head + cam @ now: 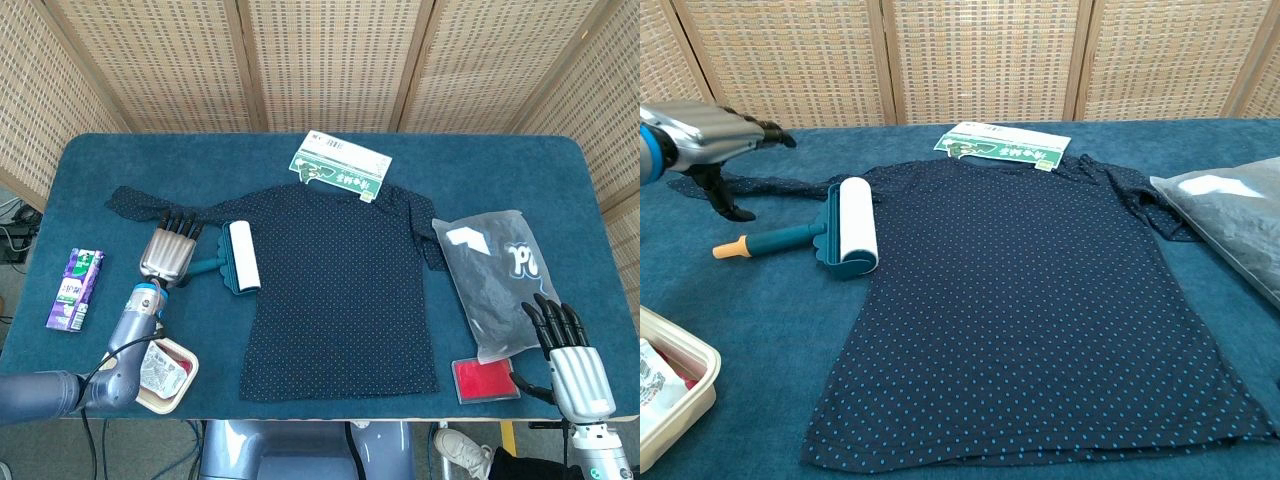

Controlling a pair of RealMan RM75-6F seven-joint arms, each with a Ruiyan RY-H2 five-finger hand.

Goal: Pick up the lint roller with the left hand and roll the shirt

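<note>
The left hand hovers open and empty just beside the lint roller, whose handle must be gripped before rolling the shirt.

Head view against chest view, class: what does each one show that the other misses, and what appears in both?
Only the head view shows the right robot hand at the table's near right corner, the red card beside it, and the purple packet at the left edge.

Only the chest view shows the lint roller's orange handle tip and a gap between the left robot hand and the handle.

Both show the lint roller lying at the dotted shirt's left edge, the green-and-white packet, the grey bag and the beige tray.
</note>
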